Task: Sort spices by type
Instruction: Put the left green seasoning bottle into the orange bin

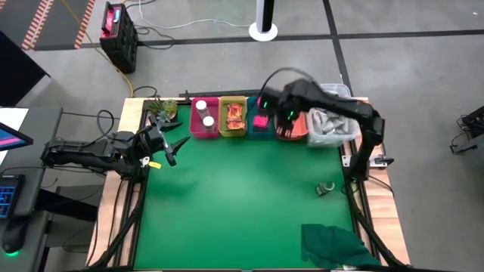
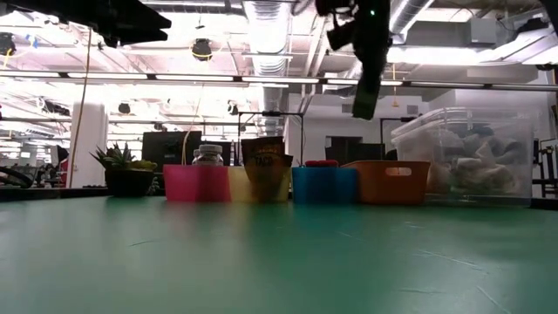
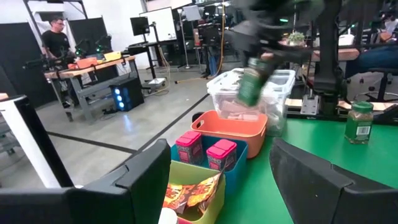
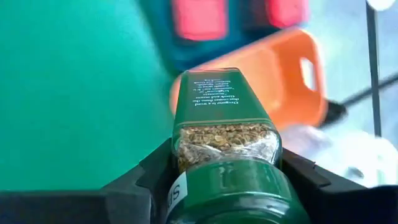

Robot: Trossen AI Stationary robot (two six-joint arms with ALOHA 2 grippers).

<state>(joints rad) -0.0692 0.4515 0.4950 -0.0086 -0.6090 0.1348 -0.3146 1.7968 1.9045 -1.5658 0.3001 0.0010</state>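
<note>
Above orange bin (image 4: 273,81), right end effector (image 4: 227,165) grips blurred jar (image 4: 224,124).

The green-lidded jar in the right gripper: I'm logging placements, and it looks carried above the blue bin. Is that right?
Not quite. The right gripper does hold the green-lidded jar, but the right wrist view and the high view place it above the orange bin, not the blue bin, which holds pink boxes.

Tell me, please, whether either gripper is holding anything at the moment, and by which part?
The right gripper holds a green-lidded jar of dried herbs, clamped on its sides near the lid, above the orange bin. The left gripper is open and holds nothing.
</note>
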